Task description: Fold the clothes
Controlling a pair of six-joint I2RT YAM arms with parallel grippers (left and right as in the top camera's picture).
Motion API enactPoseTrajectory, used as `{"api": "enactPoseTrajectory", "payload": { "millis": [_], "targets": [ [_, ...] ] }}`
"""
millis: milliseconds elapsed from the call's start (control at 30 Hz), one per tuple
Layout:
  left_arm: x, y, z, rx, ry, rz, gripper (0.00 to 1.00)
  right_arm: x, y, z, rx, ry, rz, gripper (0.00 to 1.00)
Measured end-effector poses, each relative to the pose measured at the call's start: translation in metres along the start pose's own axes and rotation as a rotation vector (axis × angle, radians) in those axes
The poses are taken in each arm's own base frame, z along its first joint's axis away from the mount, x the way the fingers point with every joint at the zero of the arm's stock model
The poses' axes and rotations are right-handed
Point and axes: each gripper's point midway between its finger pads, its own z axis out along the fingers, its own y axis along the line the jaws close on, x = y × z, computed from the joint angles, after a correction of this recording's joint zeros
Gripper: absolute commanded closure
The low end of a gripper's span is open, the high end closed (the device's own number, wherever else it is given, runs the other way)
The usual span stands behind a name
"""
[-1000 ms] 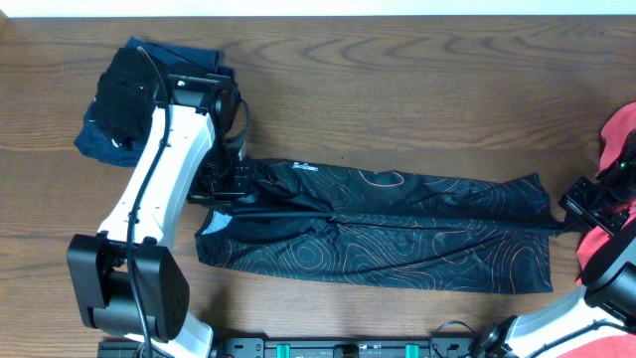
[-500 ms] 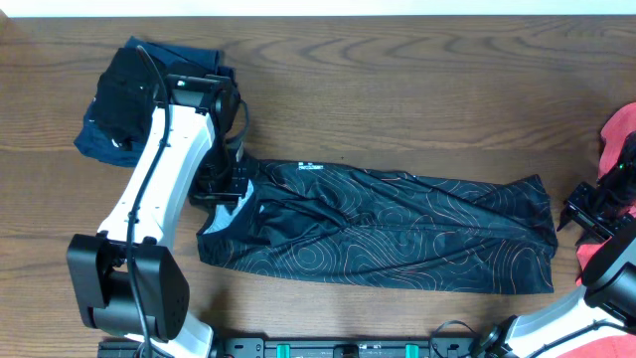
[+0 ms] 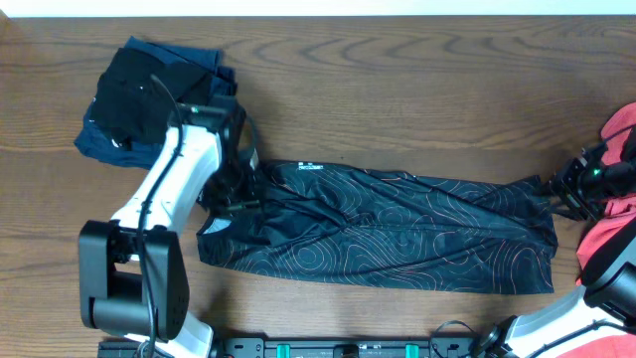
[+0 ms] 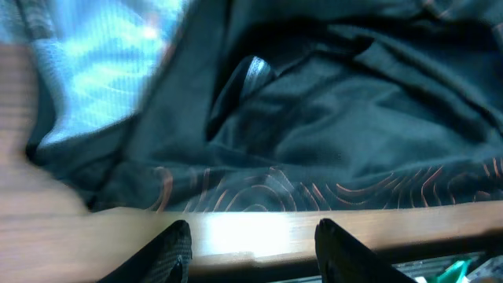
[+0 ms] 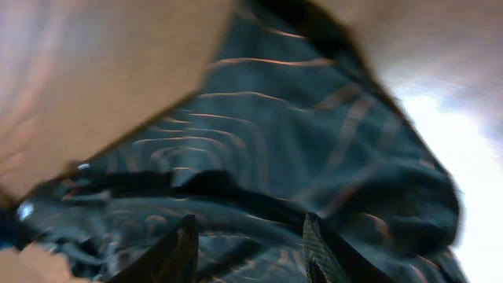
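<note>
A dark brown wooden table with pronounced grain (image 3: 397, 80) is shown from overhead. A black rail with green fittings (image 3: 318, 348) is located at its bottom edge.

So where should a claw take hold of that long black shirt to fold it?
The black shirt lies flat as a long strip, so probably its short right end, coming in from the right: that free edge could be lifted and carried over toward the collar end.

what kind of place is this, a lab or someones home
Likely a robot lab bench, not a home: two robot arms mounted at a wood-grain table, with a black shirt and a red garment on it.
</note>
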Motion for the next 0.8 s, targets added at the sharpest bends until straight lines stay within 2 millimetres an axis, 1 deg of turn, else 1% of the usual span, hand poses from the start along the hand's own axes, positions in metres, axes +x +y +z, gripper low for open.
{"api": "enactPoseTrajectory", "payload": {
  "millis": [67,133,200,233,267,333,367,400,467,567,633,700,800],
  "targets": [
    [-0.001,-0.001,0.019,0.033,-0.010,-0.010,0.47,-0.001,0.010,0.001,-0.046,-0.001,-0.026,0.58],
    [0.001,0.000,0.032,0.049,-0.009,-0.024,0.47,-0.001,0.016,0.001,-0.071,-0.001,-0.042,0.58],
    [0.004,0.001,0.044,0.060,-0.009,-0.041,0.50,0.000,0.021,0.001,-0.091,0.000,-0.055,0.59],
    [0.003,0.001,0.046,0.064,-0.013,-0.042,0.55,0.000,0.022,0.002,-0.098,0.001,-0.059,0.59],
    [0.001,0.001,0.048,0.071,-0.022,-0.046,0.65,0.000,0.024,0.001,-0.103,0.001,-0.061,0.59],
    [-0.003,-0.001,0.049,0.082,-0.043,-0.050,0.81,0.000,0.025,0.001,-0.110,0.002,-0.065,0.59],
    [-0.005,-0.001,0.049,0.086,-0.051,-0.053,0.91,0.000,0.025,0.001,-0.112,0.002,-0.065,0.59],
    [-0.007,-0.002,0.049,0.090,-0.056,-0.056,0.94,0.001,0.026,0.001,-0.114,0.002,-0.066,0.59],
    [-0.005,-0.002,0.049,0.088,-0.049,-0.054,0.94,0.001,0.026,0.001,-0.115,0.002,-0.067,0.60],
    [0.009,0.004,0.045,0.078,0.013,-0.089,0.94,0.000,0.026,0.001,-0.118,0.002,-0.069,0.60],
    [0.015,0.008,0.035,0.074,0.051,-0.122,0.94,0.001,0.027,0.001,-0.121,0.003,-0.068,0.59],
    [0.014,0.010,0.021,0.079,0.056,-0.144,0.94,0.001,0.027,0.001,-0.122,0.003,-0.068,0.60],
    [0.005,0.011,-0.002,0.088,0.008,-0.150,0.94,0.001,0.027,0.001,-0.123,0.003,-0.068,0.60]
  ]
}}
